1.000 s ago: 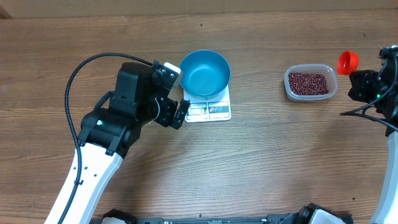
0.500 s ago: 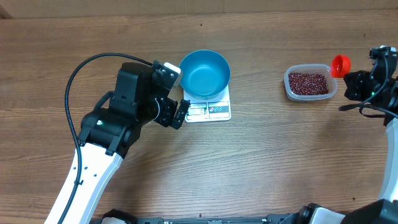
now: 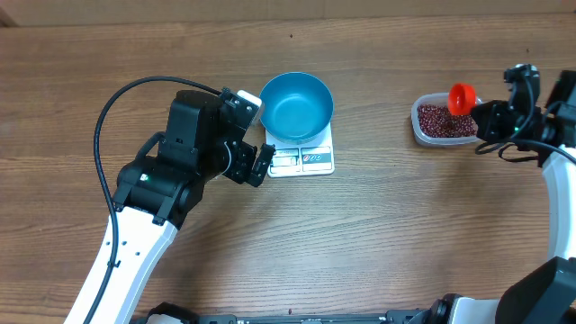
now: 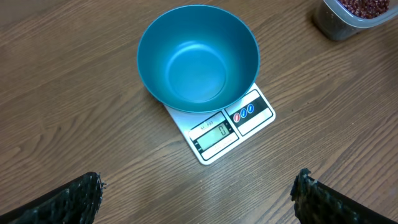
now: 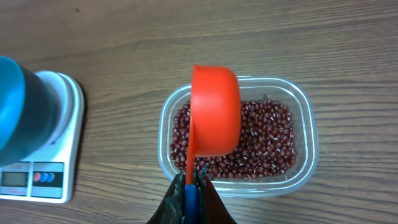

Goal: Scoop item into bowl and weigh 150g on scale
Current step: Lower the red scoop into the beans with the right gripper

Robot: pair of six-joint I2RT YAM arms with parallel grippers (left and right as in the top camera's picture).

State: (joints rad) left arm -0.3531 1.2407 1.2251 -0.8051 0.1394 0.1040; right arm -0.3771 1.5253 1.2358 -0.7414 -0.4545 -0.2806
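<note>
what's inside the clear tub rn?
Dark red beans lie in the clear tub. The orange scoop, pinched in the right gripper, blocks the beans left of centre; whether it touches them is unclear.

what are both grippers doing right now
left gripper: open, holding nothing
right gripper: shut on the handle of the orange scoop

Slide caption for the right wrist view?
Right fingers hold the orange scoop over the tub of red beans; bowl and scale left.
</note>
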